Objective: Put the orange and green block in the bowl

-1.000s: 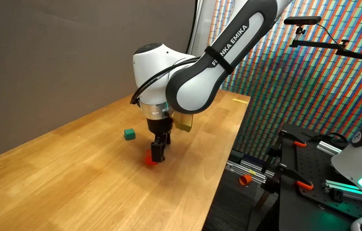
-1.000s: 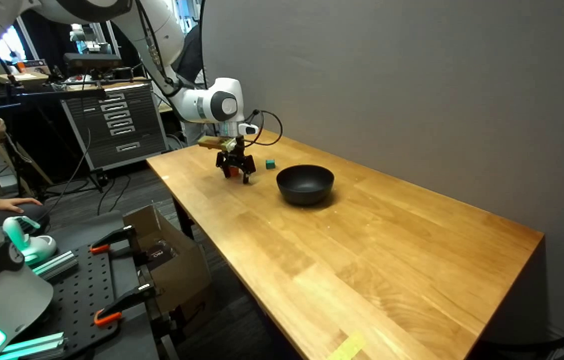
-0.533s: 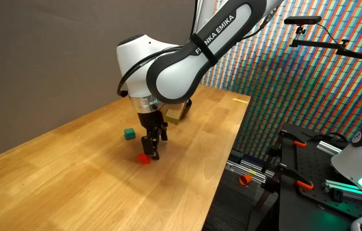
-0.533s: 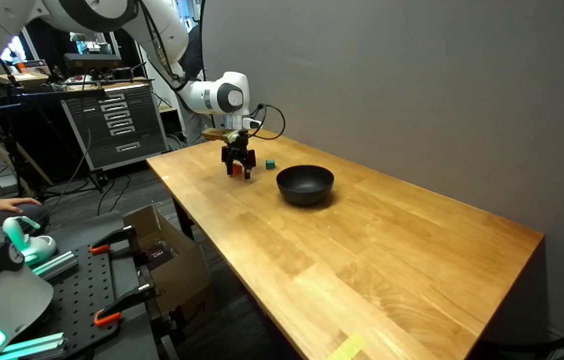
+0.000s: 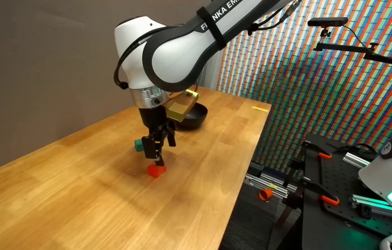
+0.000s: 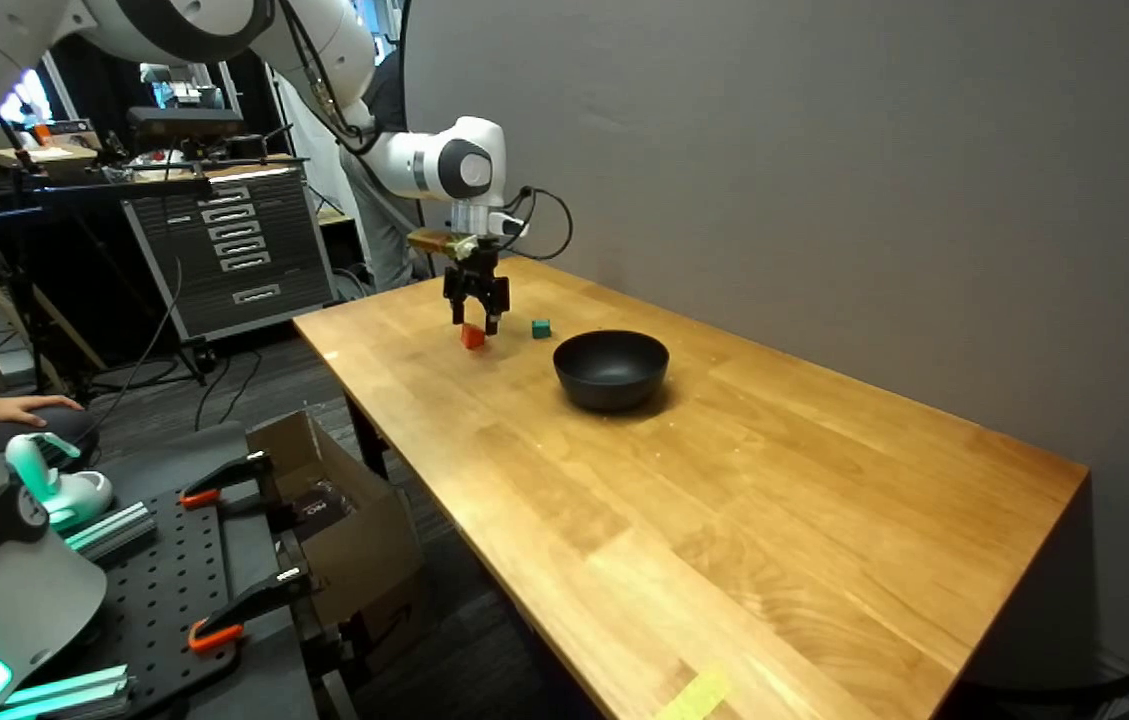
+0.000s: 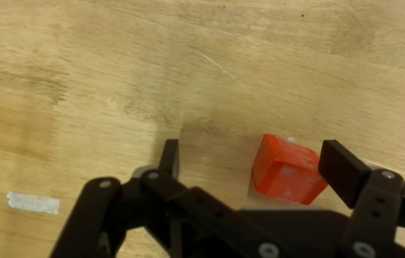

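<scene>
The orange block looks red-orange and rests on the table in both exterior views. My gripper is open and empty, a little above it. In the wrist view the block lies between the spread fingers, close to the right finger and well apart from the left one. Whether the right finger touches it I cannot tell. The green block sits between gripper and bowl in an exterior view; the gripper partly hides it in an exterior view. The black bowl stands upright, partly hidden by my wrist camera mount.
A grey wall runs along the table's back side. A cardboard box stands on the floor beside the near edge. A tape strip is stuck on the table in the wrist view.
My gripper has risen off the table from around the orange block and turned slightly. The orange block has shifted a little and stays on the table. The green block and bowl have not moved.
</scene>
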